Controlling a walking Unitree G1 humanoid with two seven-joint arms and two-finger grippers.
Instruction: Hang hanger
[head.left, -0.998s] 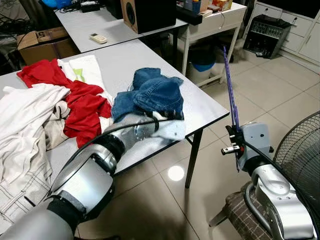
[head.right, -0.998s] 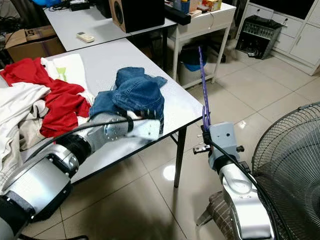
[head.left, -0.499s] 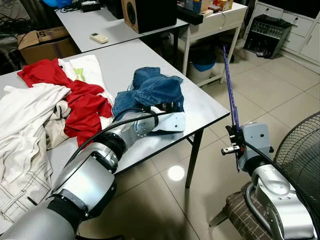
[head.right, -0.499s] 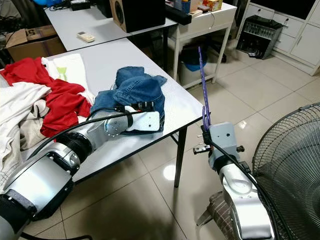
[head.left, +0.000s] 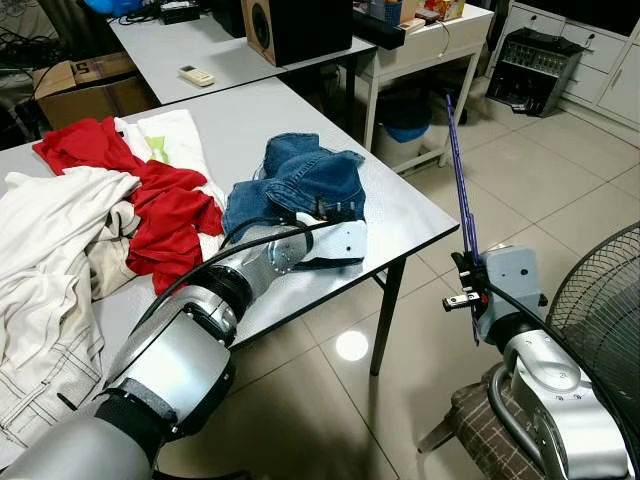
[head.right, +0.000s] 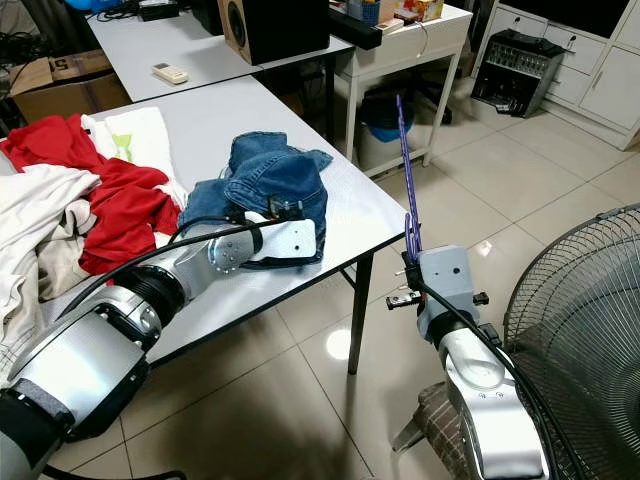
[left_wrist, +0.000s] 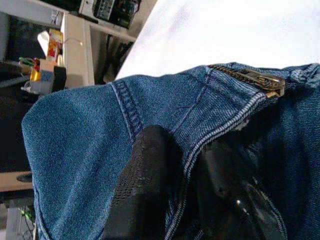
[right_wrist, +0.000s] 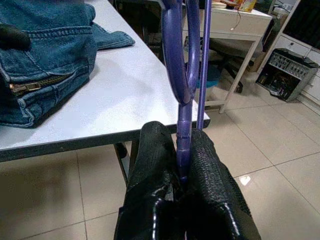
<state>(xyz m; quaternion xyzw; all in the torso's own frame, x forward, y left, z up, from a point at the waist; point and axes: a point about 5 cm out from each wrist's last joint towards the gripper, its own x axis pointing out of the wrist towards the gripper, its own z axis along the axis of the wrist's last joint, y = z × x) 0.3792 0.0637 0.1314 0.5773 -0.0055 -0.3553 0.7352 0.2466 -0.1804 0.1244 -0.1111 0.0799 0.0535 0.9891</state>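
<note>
Since a second ago the left gripper (left_wrist: 190, 195) has pushed forward, its fingers now clamped on the crumpled blue denim jeans (head.left: 300, 185) on the grey table (head.left: 400, 215). Beside the table edge, the right gripper (right_wrist: 182, 165) pinches the thin purple plastic hanger (head.left: 458, 170) upright; no writing is legible.

The left end effector (head.left: 322, 213) is partly buried in the jeans (head.left: 300, 185).

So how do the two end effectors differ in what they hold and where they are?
The left end effector grips the waistband of the blue jeans lying on the white table; the right end effector clamps the purple hanger. The left one reaches over the tabletop, the right sits off the table's edge, above the tiled floor, hanger pointing up. Both are shut on their item.
</note>
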